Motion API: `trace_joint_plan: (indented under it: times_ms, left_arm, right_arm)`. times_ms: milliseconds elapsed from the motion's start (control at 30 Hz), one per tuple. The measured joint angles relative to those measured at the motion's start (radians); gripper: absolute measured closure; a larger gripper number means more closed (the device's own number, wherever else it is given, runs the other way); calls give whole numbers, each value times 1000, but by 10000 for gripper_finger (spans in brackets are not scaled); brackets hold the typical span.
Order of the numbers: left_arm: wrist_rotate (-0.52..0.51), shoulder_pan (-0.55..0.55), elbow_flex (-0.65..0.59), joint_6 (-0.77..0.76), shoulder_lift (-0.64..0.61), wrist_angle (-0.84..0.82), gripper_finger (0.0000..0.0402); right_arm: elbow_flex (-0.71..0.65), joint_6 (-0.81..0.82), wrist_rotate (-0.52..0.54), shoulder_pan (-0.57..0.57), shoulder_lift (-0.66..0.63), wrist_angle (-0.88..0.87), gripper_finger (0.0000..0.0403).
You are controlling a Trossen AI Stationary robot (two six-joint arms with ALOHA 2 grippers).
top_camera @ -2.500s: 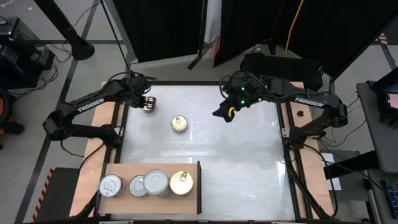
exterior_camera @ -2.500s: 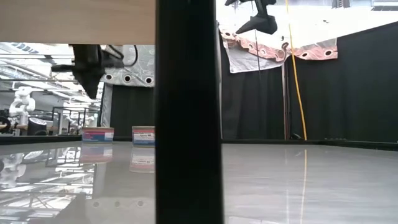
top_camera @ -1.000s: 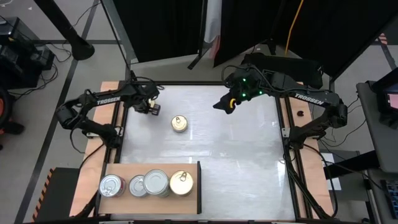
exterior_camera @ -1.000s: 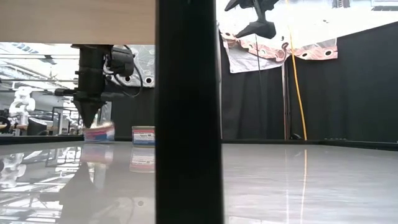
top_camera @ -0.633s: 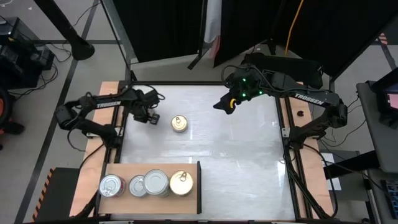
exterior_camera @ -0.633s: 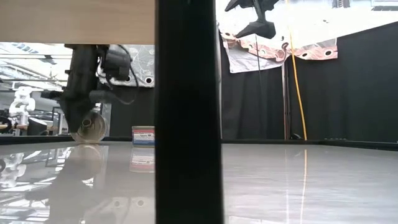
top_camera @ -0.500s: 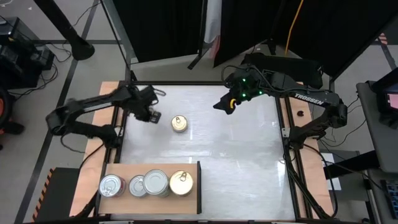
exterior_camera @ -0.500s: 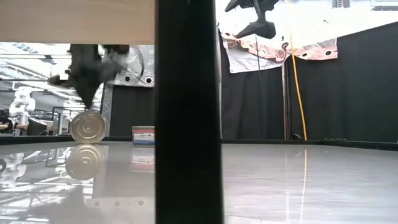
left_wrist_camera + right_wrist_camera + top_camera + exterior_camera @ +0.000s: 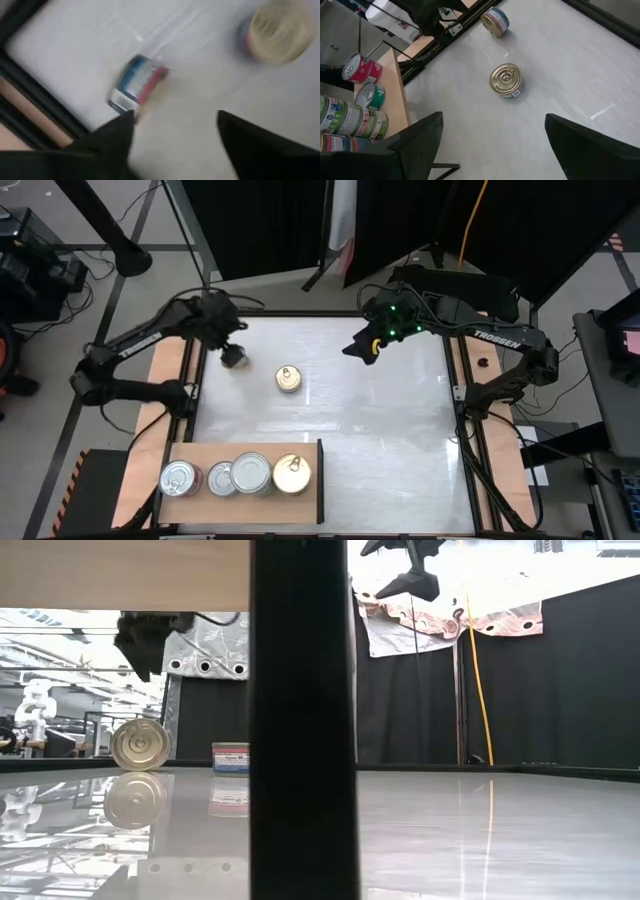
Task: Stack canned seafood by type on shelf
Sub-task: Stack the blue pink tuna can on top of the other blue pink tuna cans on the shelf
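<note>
Along the desk's near left edge, the shelf point(image 9: 245, 495) is carrying tins in four places point(image 9: 250, 473), lids up, grouped for stacking. Farther back, a gold-lidded tin point(image 9: 288, 378) is lying flat, and a tin on its rim point(image 9: 235, 357) is sitting loose near the far left corner. The left gripper point(image 9: 214, 315), jaws apart, is hovering above it; the right gripper point(image 9: 358, 348), also apart, is waiting. "TROSSEN" is showing on both arms; the tins' labels are unreadable.
</note>
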Motion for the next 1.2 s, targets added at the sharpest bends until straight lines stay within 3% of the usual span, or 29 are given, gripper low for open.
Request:
trace_joint_plan:
  times_ms: [100, 167, 267, 633, 767, 967, 1200]
  left_arm:
    - [-19, 0, 0, 184, 64, 20, 59]
    - [-29, 3, 0, 264, 97, 29, 41]
    - [-100, 13, 0, 384, 145, 31, 41]
    - [-81, 124, 0, 587, 317, 51, 48]
    - [-50, 149, 0, 602, 387, 47, 77]
    - [15, 152, -1, 594, 437, 38, 201]
    - [205, 153, 34, 495, 289, -116, 203]
  right_arm:
    - [0, -7, -26, 0, 0, 0, 62]
    - [0, -7, -46, 0, 0, 0, 62]
    - [0, 0, -48, 5, 0, 0, 62]
    - [0, -31, -49, 20, 0, 0, 62]
    - [0, -45, -49, 18, 0, -1, 62]
    - [0, -54, -49, 18, 0, 3, 62]
    - [0, -55, -62, 27, -17, 155, 69]
